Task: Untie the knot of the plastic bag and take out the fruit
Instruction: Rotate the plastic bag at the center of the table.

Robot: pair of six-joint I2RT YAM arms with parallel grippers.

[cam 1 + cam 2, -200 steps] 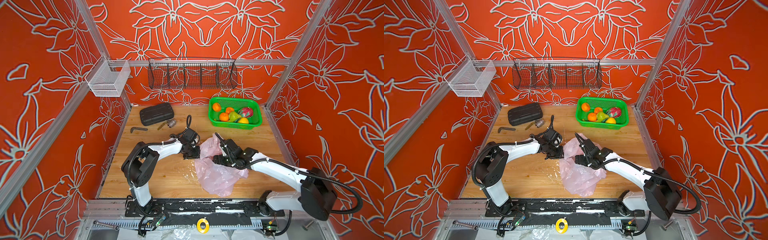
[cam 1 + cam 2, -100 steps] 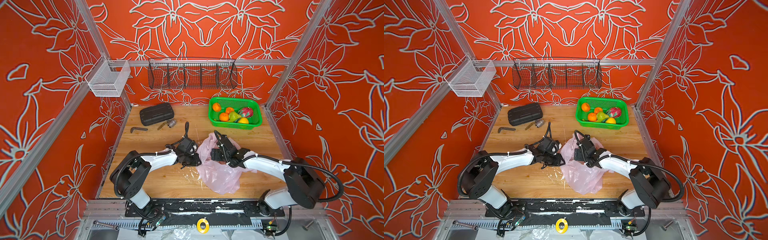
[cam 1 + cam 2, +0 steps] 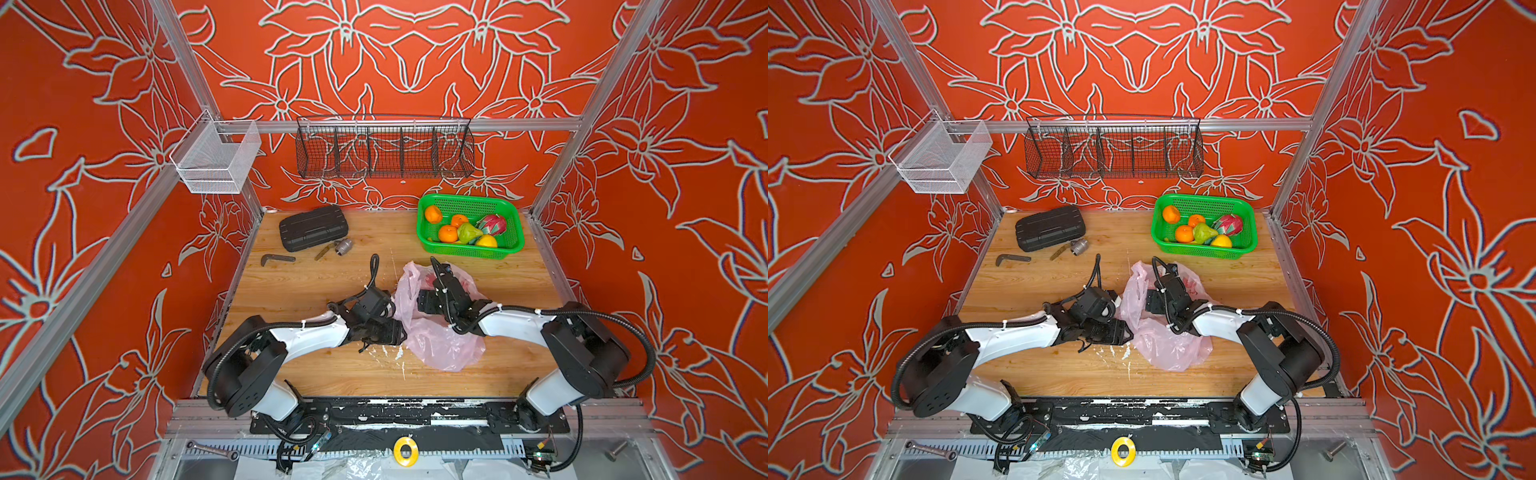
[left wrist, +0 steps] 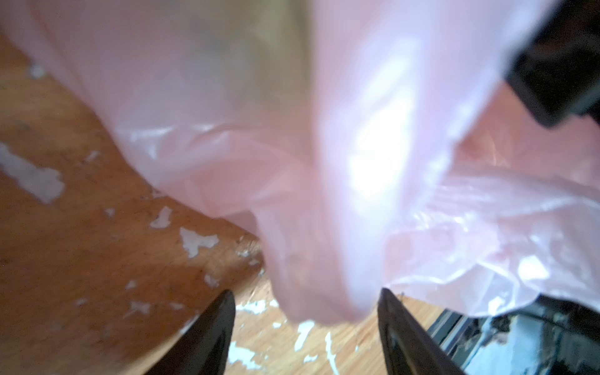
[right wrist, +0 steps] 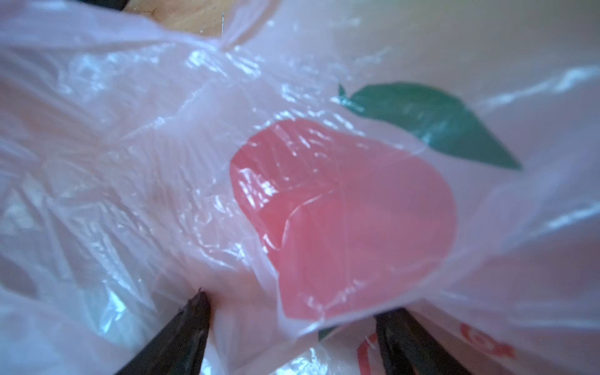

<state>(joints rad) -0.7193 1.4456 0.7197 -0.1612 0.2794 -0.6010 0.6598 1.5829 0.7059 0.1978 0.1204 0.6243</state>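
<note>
Both top views show the whole scene. The thin, translucent pink plastic bag (image 3: 436, 345) (image 3: 1167, 345) lies crumpled at the centre of the wooden table (image 3: 311, 286). One handle loop stands up on the bag's 11 o'clock side. The toy fruit (image 3: 465, 232) (oranges, a green pear, a yellow lemon and a pink dragon fruit) sits in the green plastic mesh basket (image 3: 465, 201) in the table's 1 o'clock corner, well apart from the bag. A black ribbed hard case (image 3: 312, 227) lies toward 11 o'clock. None of this reaches the wrist cameras.

The wrist views show the detail that the top views hide under the arms. The right wrist view shows a printed red apple with a green leaf (image 5: 344, 211) on the film. The left wrist view shows white flecks (image 4: 194, 242) of chipped finish on the wood.

The left gripper (image 3: 384, 332) (image 4: 305, 295) sits at the bag's 9 o'clock edge with its dark fingers spread. A blurred fold of pink film hangs into the gap between them, and neither tip visibly pinches it.

The right gripper (image 3: 426, 301) (image 5: 289, 302) is over the bag's 12 o'clock part. Its fingers are also spread wide, with the film draped across and between them. One finger lies partly under a fold, and nothing is clamped.
</note>
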